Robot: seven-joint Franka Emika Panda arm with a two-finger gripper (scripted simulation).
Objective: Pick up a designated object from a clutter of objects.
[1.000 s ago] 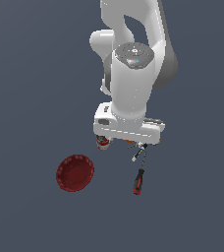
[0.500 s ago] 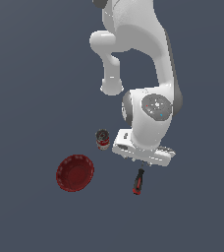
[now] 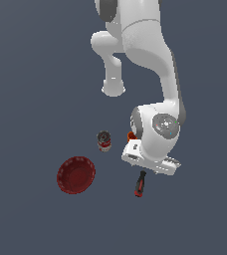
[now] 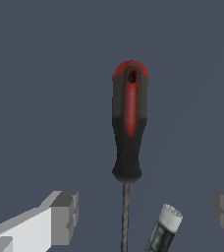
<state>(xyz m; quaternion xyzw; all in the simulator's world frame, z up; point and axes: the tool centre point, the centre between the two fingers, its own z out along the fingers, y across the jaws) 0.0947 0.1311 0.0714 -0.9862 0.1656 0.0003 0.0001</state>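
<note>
The screwdriver [image 3: 139,184] lies flat, its chunky red-and-black handle [image 4: 129,125] pointing away from the arm and its thin dark shaft [image 4: 126,216] running back between my fingers. My gripper [image 4: 146,214] is open and empty, low over the shaft end, with one grey finger [image 4: 65,216] on each side. In the exterior view the white hand [image 3: 153,160] hides the fingers. The black-and-white marker [image 4: 163,229] lies beside the shaft. The scissors are hidden.
A dark red scalloped bowl [image 3: 75,174] sits to the exterior view's left of the screwdriver. A small red-labelled can [image 3: 104,141] stands behind it. A tiny orange cup [image 3: 131,135] peeks out beside the arm's wrist.
The arm has lowered and swung toward the exterior view's right, bringing the hand down over the screwdriver's shaft end. The objects have not moved.
</note>
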